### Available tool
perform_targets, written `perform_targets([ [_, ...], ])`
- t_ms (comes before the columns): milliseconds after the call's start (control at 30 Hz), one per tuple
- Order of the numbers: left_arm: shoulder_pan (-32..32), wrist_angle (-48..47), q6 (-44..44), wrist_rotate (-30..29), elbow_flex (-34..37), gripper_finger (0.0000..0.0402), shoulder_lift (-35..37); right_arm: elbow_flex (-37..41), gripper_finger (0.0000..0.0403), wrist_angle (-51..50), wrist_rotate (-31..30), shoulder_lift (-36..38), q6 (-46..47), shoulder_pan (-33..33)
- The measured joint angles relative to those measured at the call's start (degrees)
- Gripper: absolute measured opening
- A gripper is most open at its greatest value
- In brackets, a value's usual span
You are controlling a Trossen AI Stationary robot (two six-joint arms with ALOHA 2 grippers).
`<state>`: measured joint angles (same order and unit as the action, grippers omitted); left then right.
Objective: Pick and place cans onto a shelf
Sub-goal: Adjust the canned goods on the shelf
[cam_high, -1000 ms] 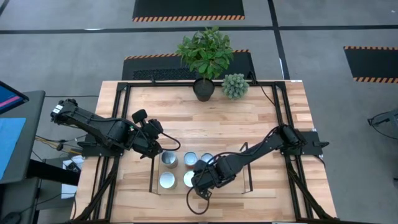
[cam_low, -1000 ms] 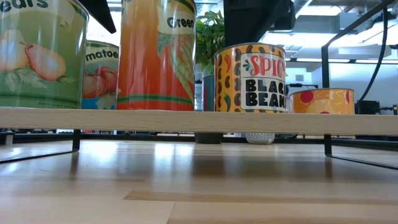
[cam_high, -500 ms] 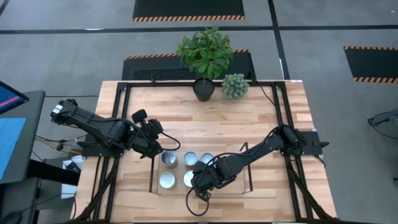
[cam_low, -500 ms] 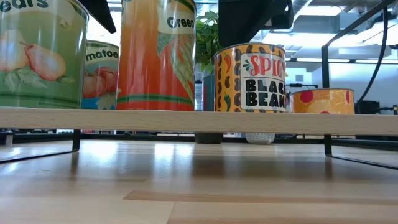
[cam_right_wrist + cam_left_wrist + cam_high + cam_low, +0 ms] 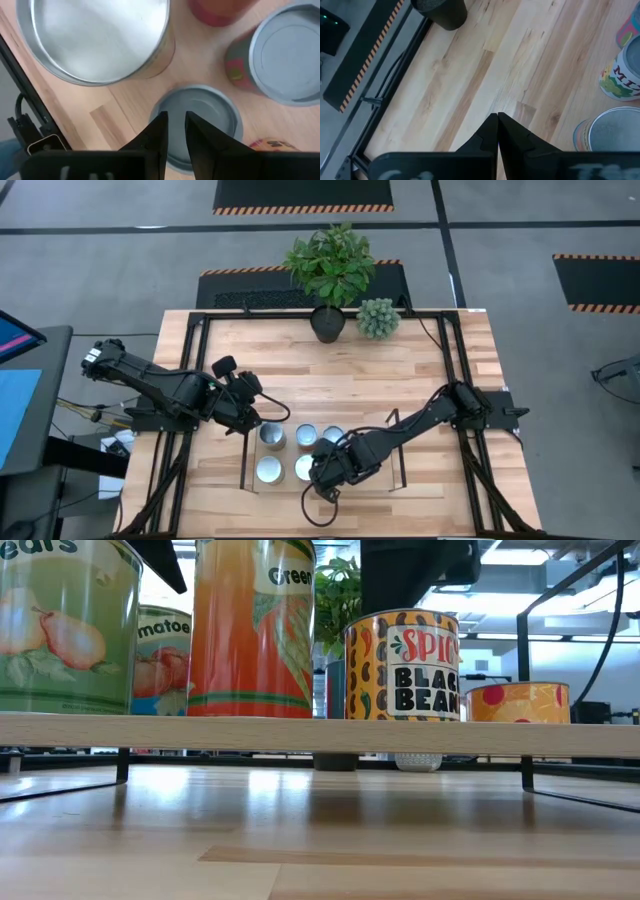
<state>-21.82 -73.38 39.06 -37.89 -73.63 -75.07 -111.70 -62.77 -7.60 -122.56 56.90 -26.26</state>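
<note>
From table height, the shelf (image 5: 320, 732) is running across the low view as a pale wood board on thin dark wire legs, carrying a row of cans. A green pear can (image 5: 65, 625) is standing at one end, a tomato can (image 5: 160, 660) behind it, then a tall orange can (image 5: 253, 628), a yellow black-bean can (image 5: 403, 665) and a short yellow can (image 5: 517, 702). This view is showing the labels.

From above, the same cans are appearing merely as round silver tops, such as one (image 5: 272, 437) at the shelf's left end. The right gripper (image 5: 322, 470) is hovering over the shelf's middle; in its wrist view its fingers are standing slightly apart over a grey-lidded can (image 5: 200, 125), holding nothing, with a large silver lid (image 5: 95, 40) and another grey lid (image 5: 287, 55) around it.

The left gripper (image 5: 250, 415) is waiting just beyond the shelf's left end, fingers pressed together over bare wood.

Farther back, a potted plant (image 5: 330, 270) is sitting at the table's far edge.
</note>
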Motion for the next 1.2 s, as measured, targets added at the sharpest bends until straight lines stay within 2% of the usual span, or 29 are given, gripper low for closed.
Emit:
perform_targets([
  [1200,0.0,0.0,-0.4,0.0,0.0,0.0000,0.0,0.8,0.0091,2.3,0.0,-0.6,2.0,-0.4],
])
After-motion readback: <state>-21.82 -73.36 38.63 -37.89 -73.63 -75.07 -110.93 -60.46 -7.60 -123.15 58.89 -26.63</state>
